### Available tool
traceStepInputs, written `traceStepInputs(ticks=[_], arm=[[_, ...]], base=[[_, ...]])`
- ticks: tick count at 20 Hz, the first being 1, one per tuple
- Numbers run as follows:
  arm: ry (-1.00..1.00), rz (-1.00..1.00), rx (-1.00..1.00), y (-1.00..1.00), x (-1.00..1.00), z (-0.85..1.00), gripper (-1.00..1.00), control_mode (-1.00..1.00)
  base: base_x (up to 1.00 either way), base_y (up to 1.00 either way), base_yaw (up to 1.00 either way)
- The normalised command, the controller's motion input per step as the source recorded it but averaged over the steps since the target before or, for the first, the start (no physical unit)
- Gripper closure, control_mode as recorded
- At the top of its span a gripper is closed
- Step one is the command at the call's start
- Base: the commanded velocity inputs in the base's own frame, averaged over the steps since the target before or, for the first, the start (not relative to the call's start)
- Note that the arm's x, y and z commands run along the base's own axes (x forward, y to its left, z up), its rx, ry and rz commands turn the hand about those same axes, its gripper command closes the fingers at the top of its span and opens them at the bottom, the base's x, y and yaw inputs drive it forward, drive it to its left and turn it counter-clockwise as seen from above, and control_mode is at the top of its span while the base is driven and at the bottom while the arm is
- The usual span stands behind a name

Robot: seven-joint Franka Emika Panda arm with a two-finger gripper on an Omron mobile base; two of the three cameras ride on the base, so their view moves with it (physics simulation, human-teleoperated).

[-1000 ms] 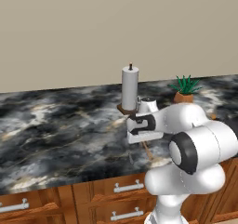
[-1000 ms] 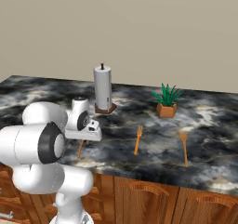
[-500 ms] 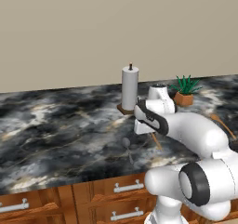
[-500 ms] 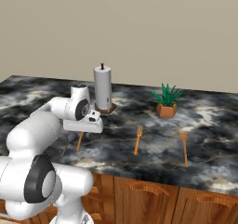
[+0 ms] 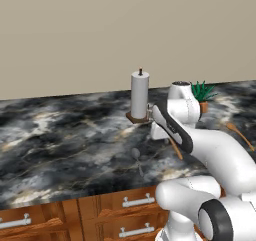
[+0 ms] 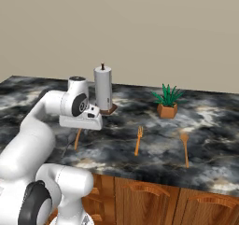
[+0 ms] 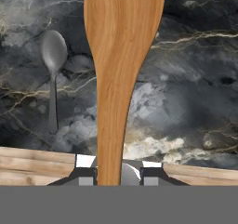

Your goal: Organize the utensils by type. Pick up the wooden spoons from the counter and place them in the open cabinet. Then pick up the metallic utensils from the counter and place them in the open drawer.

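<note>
My gripper (image 7: 118, 174) is shut on the handle of a wooden spoon (image 7: 118, 69), whose broad blade points away from the hand. In the base views the gripper (image 5: 162, 132) (image 6: 81, 122) hangs just above the counter (image 5: 60, 135) beside the paper-towel roll, the held spoon (image 6: 77, 139) slanting down from it. The grey metal spoon (image 5: 137, 157) (image 7: 52, 69) lies on the marble close by. Two more wooden utensils lie further right: a tined one (image 6: 138, 140) and an oval-bowled one (image 6: 185, 149) (image 5: 240, 133). The open cabinet and open drawer are out of view.
A paper-towel roll (image 5: 140, 95) (image 6: 103, 89) stands on its wooden base right behind the gripper. A small potted plant (image 5: 202, 97) (image 6: 167, 102) sits further right. Closed drawer fronts with silver handles (image 5: 135, 201) run under the counter edge.
The arm's elbow has swung round and down to the right and the hand has turned. The gripper stays near the same spot, still shut on the wooden spoon.
</note>
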Motion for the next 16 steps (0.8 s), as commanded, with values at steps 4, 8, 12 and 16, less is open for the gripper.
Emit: traceStepInputs(ticks=[4, 8, 12, 16], arm=[[0.01, 0.0, 0.05, -0.06, -0.09, 0.22, 1.0, -1.0], [0.0, 0.0, 0.02, -0.05, -0.01, 0.03, 1.0, -1.0], [0.0, 0.0, 0.0, 0.0, 0.0, 0.0, 1.0, -1.0], [0.0, 0.0, 0.0, 0.0, 0.0, 0.0, 1.0, -1.0]], base=[[0.0, 0.0, 0.0], [0.0, 0.0, 0.0], [0.0, 0.0, 0.0], [0.0, 0.0, 0.0]])
